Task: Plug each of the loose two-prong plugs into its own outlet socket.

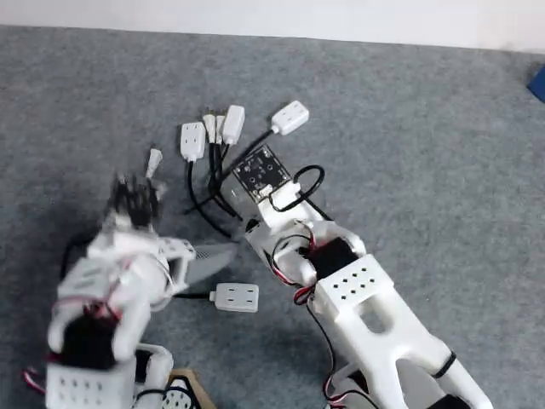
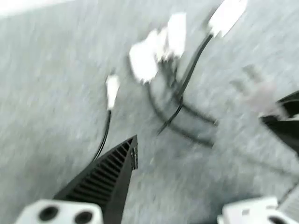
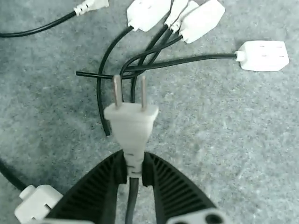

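My right gripper [image 3: 133, 164] is shut on the cord end of a white two-prong plug [image 3: 130, 122], whose prongs point toward the cluster of white outlet sockets [image 3: 147, 11] [image 3: 203, 18]. Another socket [image 3: 261, 55] lies off to the side on its black cord. In the high view these sockets [image 1: 193, 141] [image 1: 232, 123] [image 1: 289, 117] lie just beyond the right arm [image 1: 341, 281]. A loose small plug [image 1: 154, 162] lies just ahead of my left gripper [image 1: 136, 204]. The left gripper [image 2: 205, 140] is open and holds nothing, with that loose plug [image 2: 112, 88] on the carpet beyond it.
A further socket [image 1: 235, 296] lies between the two arms near the front. Black cords [image 1: 209, 200] tangle under the socket cluster. Everything rests on grey carpet [image 1: 426, 128], with open room to the right and far left.
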You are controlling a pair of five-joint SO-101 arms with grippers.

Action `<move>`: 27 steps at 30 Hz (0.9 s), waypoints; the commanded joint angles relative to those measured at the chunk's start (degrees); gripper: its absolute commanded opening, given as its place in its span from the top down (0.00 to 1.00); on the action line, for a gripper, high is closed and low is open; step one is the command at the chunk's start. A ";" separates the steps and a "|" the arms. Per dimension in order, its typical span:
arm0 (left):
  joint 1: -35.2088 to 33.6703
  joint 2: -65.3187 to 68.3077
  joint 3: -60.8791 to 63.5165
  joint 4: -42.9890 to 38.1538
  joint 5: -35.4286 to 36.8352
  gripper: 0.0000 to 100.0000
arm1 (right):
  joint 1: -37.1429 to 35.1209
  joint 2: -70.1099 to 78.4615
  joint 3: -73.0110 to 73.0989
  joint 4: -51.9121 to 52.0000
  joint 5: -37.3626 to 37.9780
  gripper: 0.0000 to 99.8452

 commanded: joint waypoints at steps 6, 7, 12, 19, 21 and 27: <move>-3.38 -1.80 5.67 -12.13 0.97 0.50 | -7.52 -5.58 0.04 6.11 -0.44 0.99; -4.18 0.31 5.58 -13.36 0.97 0.50 | -8.22 -6.46 0.66 7.08 -0.44 0.99; -4.97 9.10 5.85 -17.85 0.97 0.50 | -9.27 -10.42 2.77 9.71 0.00 0.99; -4.97 11.21 6.11 -18.90 0.88 0.51 | -10.33 -14.11 -2.24 17.54 0.09 0.99; -4.97 11.21 6.11 -18.90 0.88 0.51 | -10.86 -14.55 -5.58 20.62 0.70 0.99; -4.97 10.77 7.16 -18.90 0.88 0.51 | -10.59 -13.93 -17.10 27.21 2.46 0.99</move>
